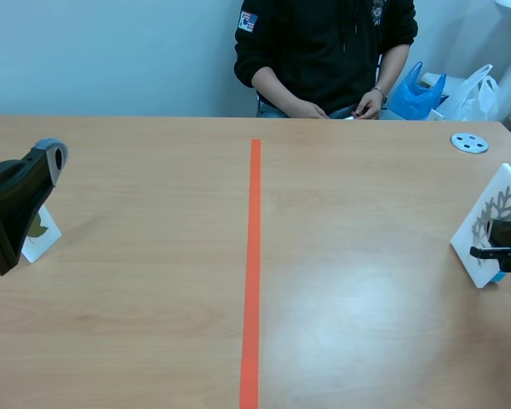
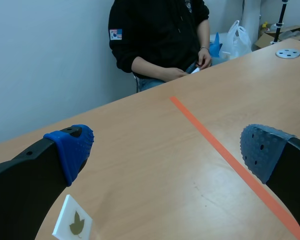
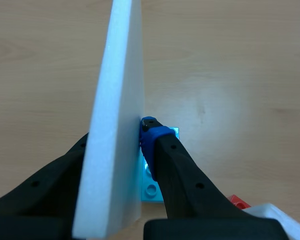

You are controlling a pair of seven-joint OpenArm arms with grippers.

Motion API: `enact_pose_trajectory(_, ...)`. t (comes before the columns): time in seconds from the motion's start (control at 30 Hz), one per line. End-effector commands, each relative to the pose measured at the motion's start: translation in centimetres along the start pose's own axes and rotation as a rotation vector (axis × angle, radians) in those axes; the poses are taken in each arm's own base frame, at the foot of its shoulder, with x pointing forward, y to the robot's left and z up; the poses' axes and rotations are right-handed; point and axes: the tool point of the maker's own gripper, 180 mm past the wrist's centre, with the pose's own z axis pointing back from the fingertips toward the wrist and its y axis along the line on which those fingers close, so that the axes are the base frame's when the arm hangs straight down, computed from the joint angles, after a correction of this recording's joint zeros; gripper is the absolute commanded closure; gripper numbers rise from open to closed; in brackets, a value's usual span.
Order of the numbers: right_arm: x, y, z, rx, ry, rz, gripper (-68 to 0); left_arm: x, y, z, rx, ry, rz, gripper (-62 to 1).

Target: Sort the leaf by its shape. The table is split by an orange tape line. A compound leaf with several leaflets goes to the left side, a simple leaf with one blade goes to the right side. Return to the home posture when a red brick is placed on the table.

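Note:
A tall white card (image 1: 491,223) printed with a many-leaflet leaf stands at the table's right edge on a cyan base (image 1: 497,276). My right gripper (image 1: 501,249) is shut on it. In the right wrist view the card (image 3: 115,125) stands edge-on between the fingers, over the cyan base (image 3: 155,187). A small white card with a single-blade leaf (image 1: 39,232) stands at the far left, partly behind my left arm. My left gripper (image 1: 47,166) hangs above it, open with nothing between its fingers (image 2: 170,150); the small card (image 2: 74,225) lies under the left finger.
The orange tape line (image 1: 253,256) splits the table down the middle. A person sits across the table with hands (image 1: 341,109) at its far edge. A grey disc (image 1: 469,142) lies at the far right. A small red piece (image 3: 238,201) shows beside the right finger.

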Motion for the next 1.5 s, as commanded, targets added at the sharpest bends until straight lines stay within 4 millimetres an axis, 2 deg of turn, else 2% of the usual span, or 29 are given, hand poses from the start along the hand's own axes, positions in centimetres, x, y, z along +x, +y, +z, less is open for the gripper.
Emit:
enact_pose_trajectory(0.0,2.2,-0.7,-0.1,-0.010,-0.057,0.016,-7.0,1.1,0.2,0.0,0.006,-0.039,-0.005,-62.3)
enact_pose_trajectory(0.07,2.3,-1.0,-0.1,-0.023,-0.058,0.013,-10.9,1.1,0.2,0.0,0.006,-0.039,-0.005,-62.3)
enact_pose_trajectory(0.2,2.3,-1.0,-0.1,-0.024,-0.060,0.011,-24.5,1.1,0.2,0.0,0.006,-0.039,-0.005,-62.3)
enact_pose_trajectory(0.4,2.3,-1.0,-0.1,-0.024,-0.060,0.010,-31.4,1.1,0.2,0.0,0.006,-0.039,-0.005,-62.3)
enact_pose_trajectory(0.53,2.5,-1.1,-0.1,-0.027,-0.072,-0.024,-44.3,1.1,0.2,0.0,0.006,-0.039,-0.005,-62.3)
enact_pose_trajectory(0.63,3.1,-1.1,0.2,-0.021,-0.082,-0.005,-47.7,1.1,0.2,0.0,0.006,-0.039,-0.005,-62.3)
enact_pose_trajectory(0.97,9.1,-2.3,3.6,-0.057,-0.159,0.134,-47.6,1.1,0.2,0.0,0.006,-0.038,-0.005,-62.3)
enact_pose_trajectory(1.07,11.4,-3.3,5.7,-0.091,-0.208,0.166,-47.2,1.1,0.2,0.0,0.006,-0.038,-0.005,-62.3)
enact_pose_trajectory(1.23,16.0,-5.2,10.4,-0.148,-0.318,0.220,-47.3,1.1,0.2,0.0,0.006,-0.038,-0.005,-62.3)
enact_pose_trajectory(1.37,19.2,-4.0,13.6,-0.074,-0.392,0.275,-47.5,1.1,0.2,0.0,0.006,-0.039,-0.005,-62.3)
enact_pose_trajectory(1.47,20.8,-3.0,15.3,-0.039,-0.425,0.302,-53.1,1.1,0.2,0.0,0.006,-0.039,-0.005,-62.3)
